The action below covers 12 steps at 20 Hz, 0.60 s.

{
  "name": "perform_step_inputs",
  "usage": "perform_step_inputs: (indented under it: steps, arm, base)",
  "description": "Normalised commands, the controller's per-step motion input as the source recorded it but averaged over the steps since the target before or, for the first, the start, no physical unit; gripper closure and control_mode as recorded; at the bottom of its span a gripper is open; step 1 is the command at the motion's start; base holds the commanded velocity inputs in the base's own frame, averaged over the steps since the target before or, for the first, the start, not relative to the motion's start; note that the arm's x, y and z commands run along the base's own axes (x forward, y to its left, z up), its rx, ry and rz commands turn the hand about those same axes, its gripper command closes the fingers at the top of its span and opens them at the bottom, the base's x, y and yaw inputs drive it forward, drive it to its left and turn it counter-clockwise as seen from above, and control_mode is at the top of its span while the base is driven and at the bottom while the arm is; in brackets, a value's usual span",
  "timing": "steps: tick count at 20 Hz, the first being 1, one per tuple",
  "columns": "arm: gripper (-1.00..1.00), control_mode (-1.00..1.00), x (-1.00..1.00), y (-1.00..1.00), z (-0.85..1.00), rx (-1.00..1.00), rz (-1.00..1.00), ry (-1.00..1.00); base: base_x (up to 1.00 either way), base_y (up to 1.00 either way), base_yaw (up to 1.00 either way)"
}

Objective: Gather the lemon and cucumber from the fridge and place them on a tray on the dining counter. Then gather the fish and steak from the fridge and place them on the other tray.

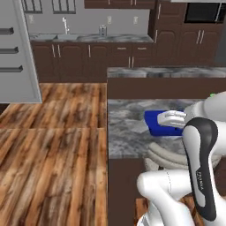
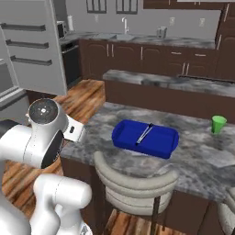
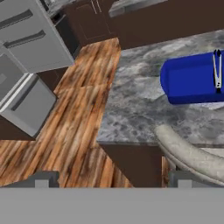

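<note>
Reading vertical lettering on the arm [image 1: 199,181], illegible.

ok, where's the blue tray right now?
The blue tray sits on the dining counter, just beyond the grey chair back, with a green cup off to its right in the right base view.

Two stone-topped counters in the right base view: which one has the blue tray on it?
The nearer dining counter, with the bar stool tucked against it; blue tray sits there.
</note>
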Motion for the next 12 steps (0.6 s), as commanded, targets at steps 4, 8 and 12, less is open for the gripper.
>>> perform_step_inputs:
  steps: [4, 8, 12]
  arm:
    - [-1.00, 1.00, 0.00, 0.00, 0.00, 0.00, 0.00, 0.00]
    - [-1.00, 1.00, 0.00, 0.00, 0.00, 0.00, 0.00, 0.00]
    - [-1.00, 1.00, 0.00, 0.00, 0.00, 0.00, 0.00, 0.00]
  base:
    - [-0.07, 1.00, 0.15]
    - [-0.03, 1.00, 0.17]
    - [0.00, 1.00, 0.17]
